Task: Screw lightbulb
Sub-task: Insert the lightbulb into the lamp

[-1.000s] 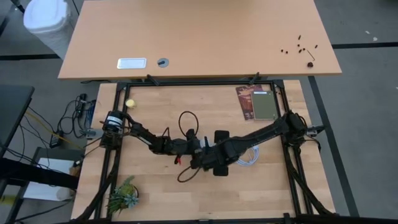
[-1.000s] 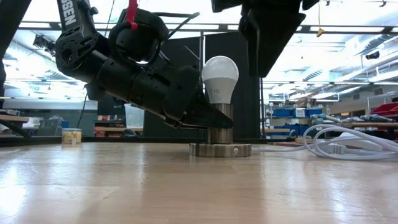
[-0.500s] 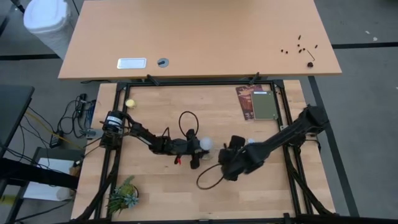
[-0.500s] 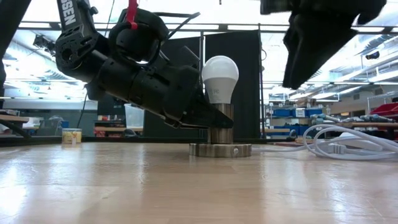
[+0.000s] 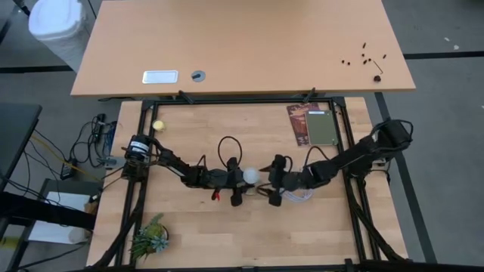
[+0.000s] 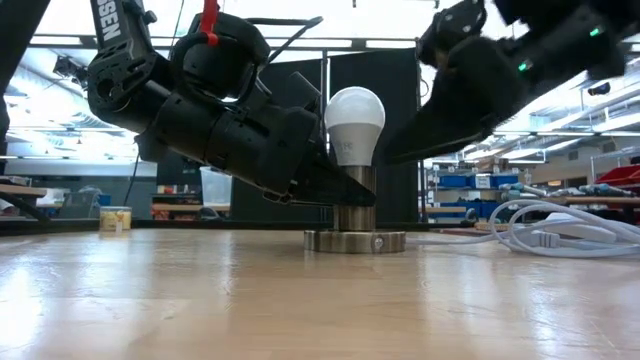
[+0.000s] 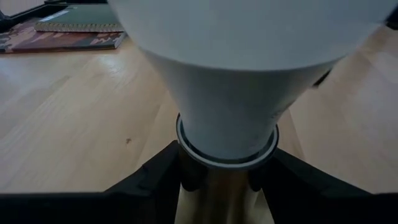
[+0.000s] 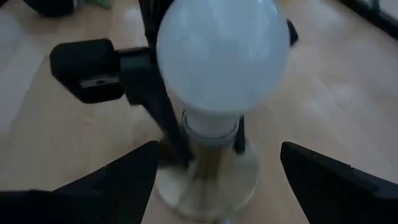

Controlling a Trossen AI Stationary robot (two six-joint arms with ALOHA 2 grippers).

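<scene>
The white lightbulb stands upright in a metal socket whose flat base disc rests on the wooden table. In the high view the lightbulb is near the table's middle. My left gripper reaches in from the left and is shut on the socket below the lightbulb. My right gripper is open just right of the lightbulb. Its fingers stand wide on either side and touch nothing. My left gripper pinches the socket's metal neck between its two fingers, just under the bulb's pale collar. The fingers come from the table's left, slanting slightly down. The socket stands upright with its base disc on the table.
A coil of white cable lies under my right arm, also seen as the white cable in the low view. Books lie at the far right, a yellow jar at the far left and a small plant at the near left.
My right gripper has come down from above the lightbulb. It has tipped from pointing down to nearly level and now faces the lightbulb from the right. The lightbulb, the socket and my left gripper have kept still.
</scene>
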